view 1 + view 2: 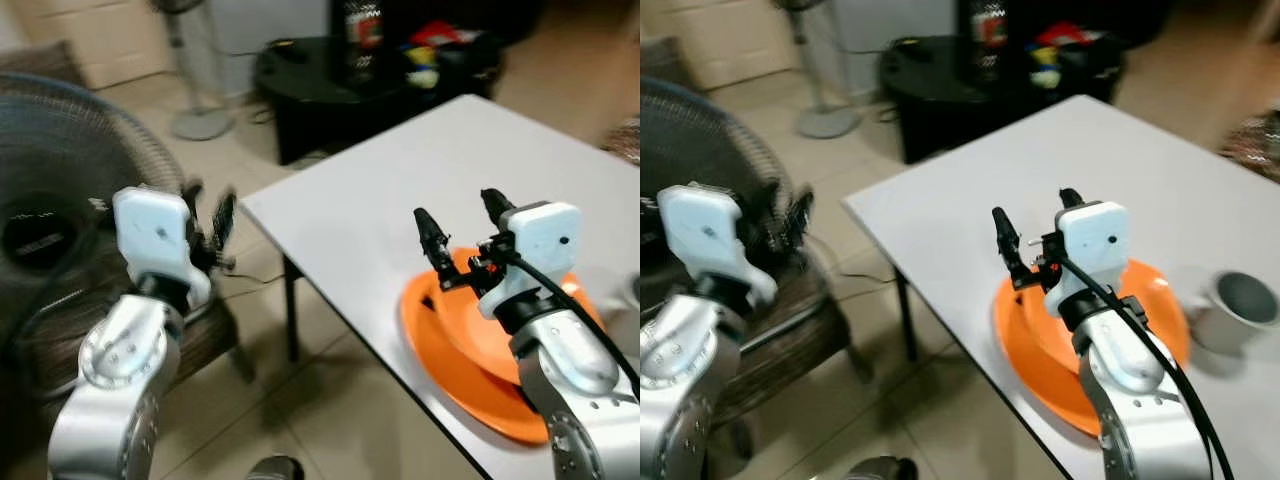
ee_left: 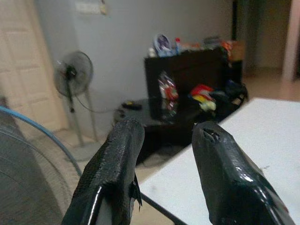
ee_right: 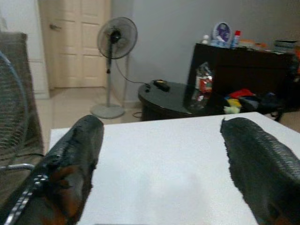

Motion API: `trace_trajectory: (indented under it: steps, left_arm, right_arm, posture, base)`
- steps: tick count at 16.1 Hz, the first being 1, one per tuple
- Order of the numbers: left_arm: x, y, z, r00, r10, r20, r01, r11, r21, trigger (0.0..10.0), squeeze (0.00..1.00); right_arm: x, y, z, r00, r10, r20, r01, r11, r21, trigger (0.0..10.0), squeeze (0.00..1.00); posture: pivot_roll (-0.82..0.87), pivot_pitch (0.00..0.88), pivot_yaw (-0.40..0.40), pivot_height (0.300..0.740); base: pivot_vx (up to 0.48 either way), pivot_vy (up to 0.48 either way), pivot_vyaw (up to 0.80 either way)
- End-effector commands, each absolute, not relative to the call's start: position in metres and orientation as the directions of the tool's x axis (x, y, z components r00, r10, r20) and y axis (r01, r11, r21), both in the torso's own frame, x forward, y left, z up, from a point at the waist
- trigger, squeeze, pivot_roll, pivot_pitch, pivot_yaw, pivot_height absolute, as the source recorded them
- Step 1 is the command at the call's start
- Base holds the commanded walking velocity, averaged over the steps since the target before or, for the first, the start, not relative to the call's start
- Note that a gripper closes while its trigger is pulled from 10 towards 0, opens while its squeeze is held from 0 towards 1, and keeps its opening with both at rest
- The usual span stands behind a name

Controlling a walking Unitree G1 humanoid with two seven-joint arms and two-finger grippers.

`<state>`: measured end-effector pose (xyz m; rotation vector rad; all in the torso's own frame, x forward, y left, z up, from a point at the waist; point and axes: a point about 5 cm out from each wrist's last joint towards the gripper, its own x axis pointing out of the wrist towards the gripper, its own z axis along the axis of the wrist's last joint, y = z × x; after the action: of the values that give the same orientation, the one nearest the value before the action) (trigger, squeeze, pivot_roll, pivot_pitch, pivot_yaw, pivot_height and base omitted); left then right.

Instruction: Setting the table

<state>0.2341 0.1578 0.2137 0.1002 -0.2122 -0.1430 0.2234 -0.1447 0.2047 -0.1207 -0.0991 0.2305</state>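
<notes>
Two orange plates (image 1: 470,370) lie stacked near the front edge of the white table (image 1: 380,200), the upper one a little tilted. My right gripper (image 1: 458,215) hovers well above the stack's far rim, open, with nothing between its fingers; in the right wrist view the right gripper (image 3: 164,140) faces bare tabletop. A grey cup (image 1: 1235,305) stands on the table just right of the plates. My left gripper (image 1: 208,205) is held up off the table, left of its corner, open and empty; the left gripper (image 2: 168,136) points toward the room's far side.
A large floor fan (image 1: 60,200) and a wicker chair (image 1: 200,340) stand close on the left. Beyond the table are a black round low table (image 1: 330,80) with clutter, a pedestal fan (image 1: 195,60) and a dark cabinet (image 2: 187,70). Tiled floor lies beside the table's left edge.
</notes>
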Motion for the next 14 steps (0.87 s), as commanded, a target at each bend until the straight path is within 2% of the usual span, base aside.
trace_trajectory:
  steps: [1,2,4,10,12,14]
  left_arm:
    - [0.234,0.162,0.215,0.971,-0.117,0.209,0.095,0.989,0.114,10.0,0.00]
    - [0.233,0.165,0.216,0.972,-0.086,0.219,0.063,0.992,0.108,10.0,0.00]
    - [0.226,0.164,0.198,0.985,-0.136,0.102,0.123,0.985,0.125,10.0,0.00]
    - [0.218,0.161,0.181,0.993,-0.114,0.042,0.107,0.983,0.149,10.0,0.00]
    - [0.218,0.157,0.189,0.987,-0.152,0.057,0.140,0.974,0.180,10.0,0.00]
    - [0.215,0.161,0.187,0.991,-0.122,0.048,0.113,0.980,0.162,10.0,0.00]
  right_arm:
    - [0.221,-0.143,0.206,0.971,0.221,0.094,-0.208,0.970,-0.128,10.0,1.00]
    - [0.221,-0.142,0.206,0.973,0.212,0.089,-0.201,0.972,-0.121,10.0,1.00]
    - [0.217,-0.140,0.192,0.984,0.176,0.005,-0.175,0.982,-0.075,10.0,1.00]
    - [0.211,-0.124,0.183,0.956,0.293,-0.034,-0.294,0.954,-0.060,10.0,1.00]
    - [0.209,-0.122,0.184,0.950,0.309,-0.040,-0.311,0.949,-0.048,10.0,1.00]
    - [0.207,-0.118,0.183,0.941,0.337,-0.044,-0.338,0.940,-0.044,10.0,1.00]
  posture:
    - [0.01,0.000,0.067,0.740]
    - [0.01,0.000,0.069,0.740]
    - [0.00,0.000,0.083,0.740]
    - [0.02,0.000,0.062,0.740]
    - [0.03,0.000,0.039,0.740]
    - [0.03,0.000,0.046,0.740]
  base:
    - [0.000,0.000,0.80]
    - [0.000,0.000,0.80]
    - [0.000,0.000,0.80]
    - [0.000,0.000,0.80]
    - [0.000,0.321,0.80]
    - [0.000,0.349,0.80]
